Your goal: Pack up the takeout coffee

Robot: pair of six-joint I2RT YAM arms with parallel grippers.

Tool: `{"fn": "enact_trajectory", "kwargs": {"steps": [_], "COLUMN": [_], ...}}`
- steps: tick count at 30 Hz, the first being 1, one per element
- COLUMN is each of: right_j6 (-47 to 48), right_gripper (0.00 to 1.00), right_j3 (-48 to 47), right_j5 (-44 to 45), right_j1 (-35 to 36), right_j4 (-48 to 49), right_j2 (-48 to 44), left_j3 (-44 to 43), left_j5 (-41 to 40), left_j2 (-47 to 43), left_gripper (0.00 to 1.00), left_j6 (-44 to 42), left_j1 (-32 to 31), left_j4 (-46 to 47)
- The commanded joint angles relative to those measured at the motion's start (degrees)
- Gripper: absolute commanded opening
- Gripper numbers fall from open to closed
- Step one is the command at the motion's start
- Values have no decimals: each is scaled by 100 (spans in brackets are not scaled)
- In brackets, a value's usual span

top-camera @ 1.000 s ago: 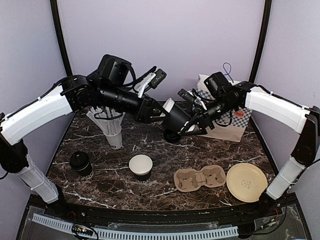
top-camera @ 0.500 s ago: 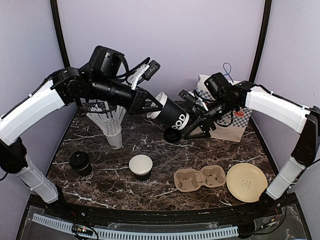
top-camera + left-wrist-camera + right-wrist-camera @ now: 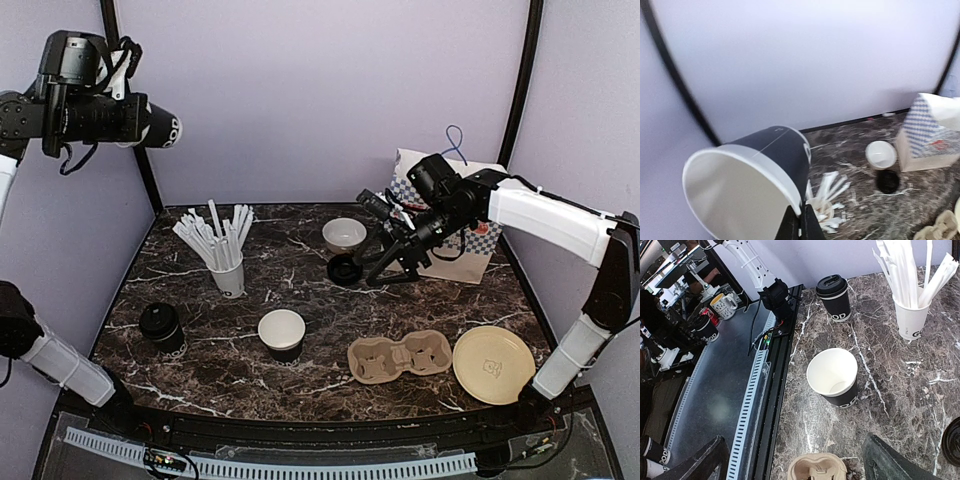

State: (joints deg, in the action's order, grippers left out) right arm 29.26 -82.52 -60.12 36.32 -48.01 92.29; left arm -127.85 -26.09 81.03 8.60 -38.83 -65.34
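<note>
Top external: left jaws pinch an open black cup (image 3: 160, 129) high up — right jaws spread near a lid (image 3: 345, 270).

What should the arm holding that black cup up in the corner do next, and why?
Probably bring the cup down and stand it upright on the table. The left gripper holds it high and tipped on its side, with no lid, while a loose black lid lies on the table by the open right gripper.

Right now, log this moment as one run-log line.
left gripper: high, shut on open black cup | right gripper: open, near loose lid | lidded cup, second open cup: on table | carrier: empty
</note>
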Motion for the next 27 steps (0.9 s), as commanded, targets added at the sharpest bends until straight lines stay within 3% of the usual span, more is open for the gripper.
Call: {"fn": "enact_trajectory", "kwargs": {"steps": [1, 5, 7, 17, 27], "right_j6": [-115, -157, -149, -175, -280], "right_gripper": [93, 93, 93, 92, 91], "right_j3": [138, 209, 246, 417, 384], "right_j5": [56, 63, 73, 260, 366], "right_j1": [7, 26, 29, 42, 59], "right_j4": [188, 240, 245, 344, 367], "right_j2": [-6, -35, -56, -108, 8], "left_j3": [384, 1697, 2196, 3334, 3428], "left_j5": [-335, 853, 1306, 2037, 1865], "left_j2": [164, 168, 218, 935, 1824], "left_gripper": [0, 0, 0, 0, 0], "left_j6": [409, 422, 370, 43, -137], "left_j1": [1412, 2662, 2969, 3580, 3634], "left_j4": [-1052, -857, -565, 31, 160]}}
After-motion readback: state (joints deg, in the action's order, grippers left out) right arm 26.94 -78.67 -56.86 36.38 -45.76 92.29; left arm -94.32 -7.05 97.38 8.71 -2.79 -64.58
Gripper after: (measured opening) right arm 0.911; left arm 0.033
